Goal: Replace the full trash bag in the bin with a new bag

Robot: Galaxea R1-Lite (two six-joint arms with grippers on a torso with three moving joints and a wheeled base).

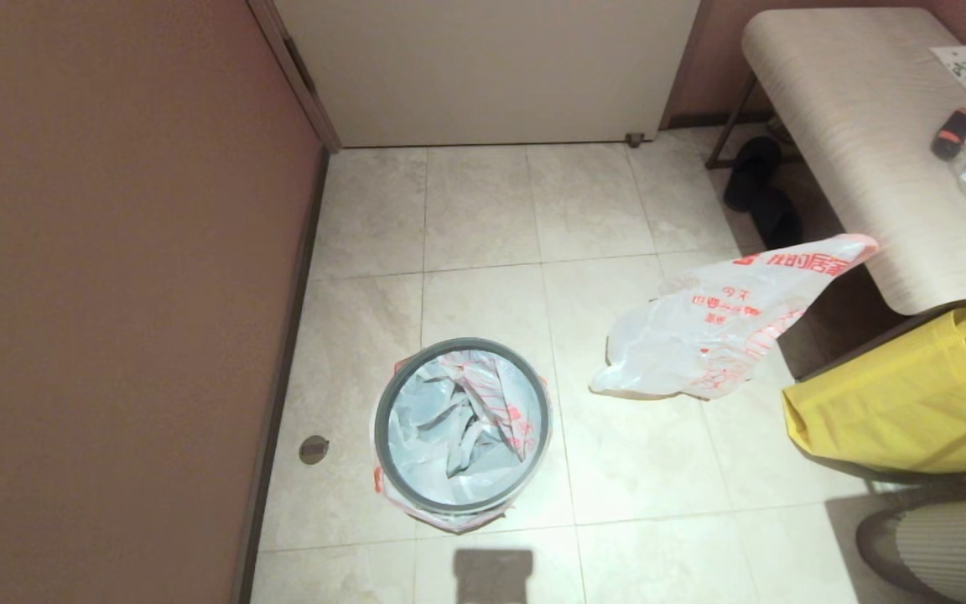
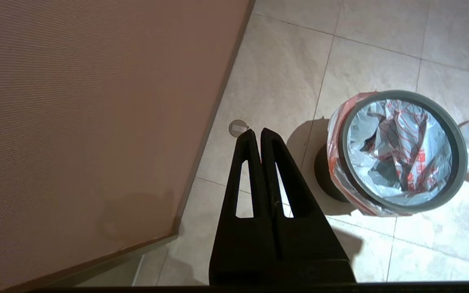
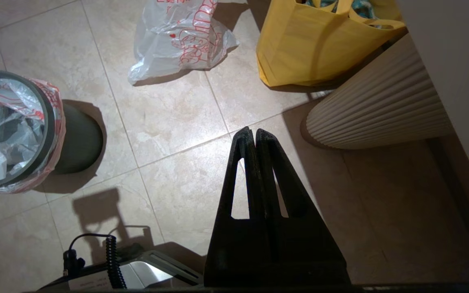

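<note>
Grippers are both raised above the tiled floor (image 1: pixel 483 218) and point down at it, neither showing in the head view. Left gripper (image 2: pixel 257 132) has its two black fingers pressed together with nothing between them, near the brown wall (image 2: pixel 96 101). Right gripper (image 3: pixel 251 132) is pressed together the same way and holds nothing, beside a ribbed cream base (image 3: pixel 381 114). The bin (image 1: pixel 462 428) stands on the floor, a grey hoop (image 1: pixel 385 453) on its rim, lined with a crinkled white bag (image 1: pixel 466 419) with red print. A second white bag (image 1: pixel 709 335) with red characters lies well apart, beside the yellow fabric bag (image 1: pixel 894 403).
</note>
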